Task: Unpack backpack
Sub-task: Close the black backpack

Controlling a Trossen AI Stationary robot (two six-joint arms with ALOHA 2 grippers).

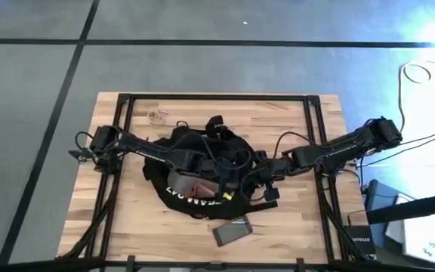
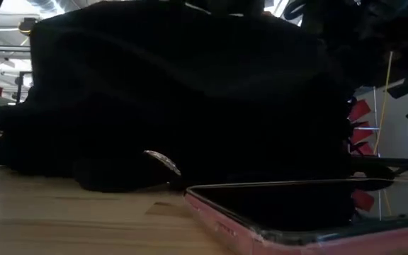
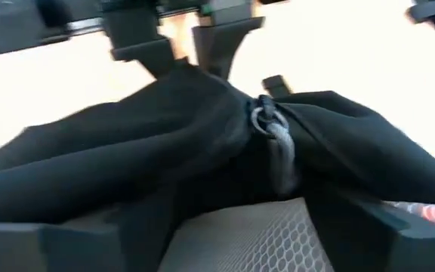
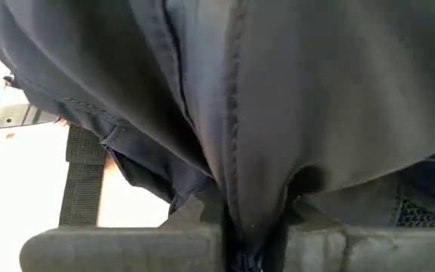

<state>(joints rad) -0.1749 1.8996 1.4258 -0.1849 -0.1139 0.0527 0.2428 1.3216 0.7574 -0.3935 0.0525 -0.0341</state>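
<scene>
Black fabric fills the middle of the wooden desk [image 1: 293,219]: the backpack [image 1: 180,170] lies there as a rounded heap, its white lettering facing the desk's near edge and a patch of reddish colour showing just above that lettering. In the low view the backpack [image 2: 183,92] is a dark mound that blocks most of the room behind.

The left end effector [image 1: 202,162] reaches in from the left and sits on top of the bag. Its wrist view looks past its dark fingers [image 3: 66,242] onto bunched cloth, a metal ring [image 3: 264,121] and some grey mesh; whether those fingers are open or closed I cannot tell.

The right end effector [image 1: 251,177] comes in from the right at the bag's right edge. Its own view shows a fold of backpack cloth [image 4: 263,113] running down between the two fingers [image 4: 119,245], which are pinched on it (the seam vanishes into the gap).

A phone in a pink case [image 1: 231,230] lies flat on the desk just in front of the bag, close to the low camera [image 2: 296,212]
</scene>
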